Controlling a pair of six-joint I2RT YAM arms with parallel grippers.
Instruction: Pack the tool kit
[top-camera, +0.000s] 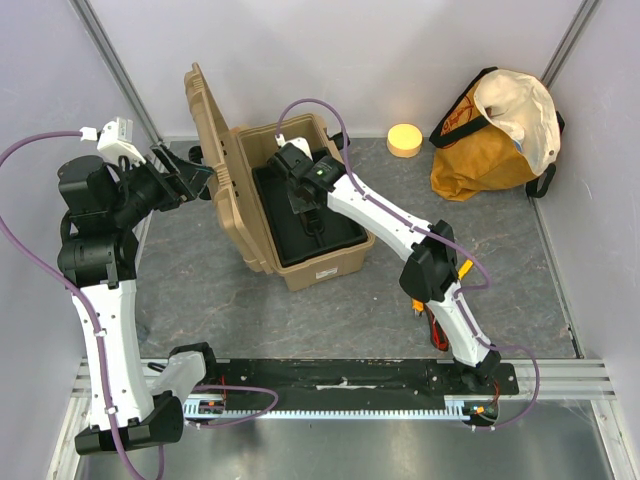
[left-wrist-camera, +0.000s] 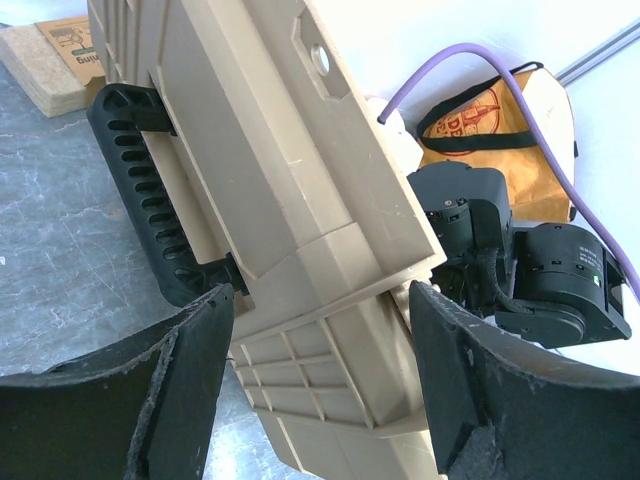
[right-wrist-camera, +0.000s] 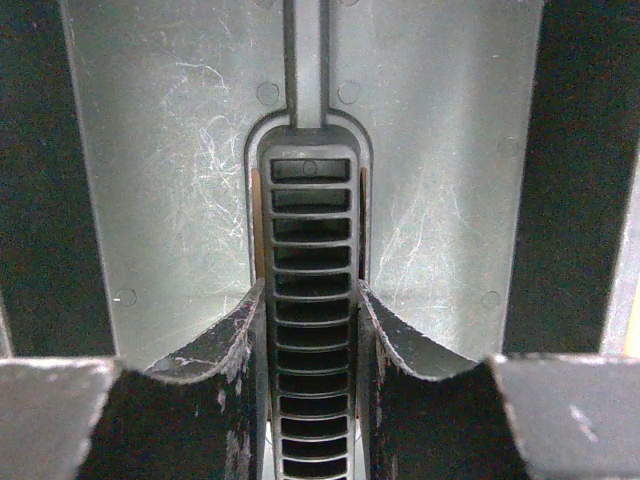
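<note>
The tan toolbox (top-camera: 322, 264) stands open at the table's middle, its lid (top-camera: 214, 150) upright on the left. A black inner tray (top-camera: 336, 236) lies in it. My right gripper (top-camera: 304, 206) reaches down into the box and is shut on the tray's ribbed black handle (right-wrist-camera: 312, 290), one finger on each side of it (right-wrist-camera: 312, 345). My left gripper (top-camera: 196, 178) is open at the lid's outer face. In the left wrist view its fingers straddle the lid's edge (left-wrist-camera: 320, 370) with a gap on the left side only, and the box's black carry handle (left-wrist-camera: 150, 190) is beside it.
An orange-yellow cloth bag (top-camera: 495, 135) stands at the back right and also shows in the left wrist view (left-wrist-camera: 500, 125). A small yellow round object (top-camera: 404, 140) lies behind the box. A small tan block (left-wrist-camera: 45, 65) lies left of the lid. Walls close in on three sides.
</note>
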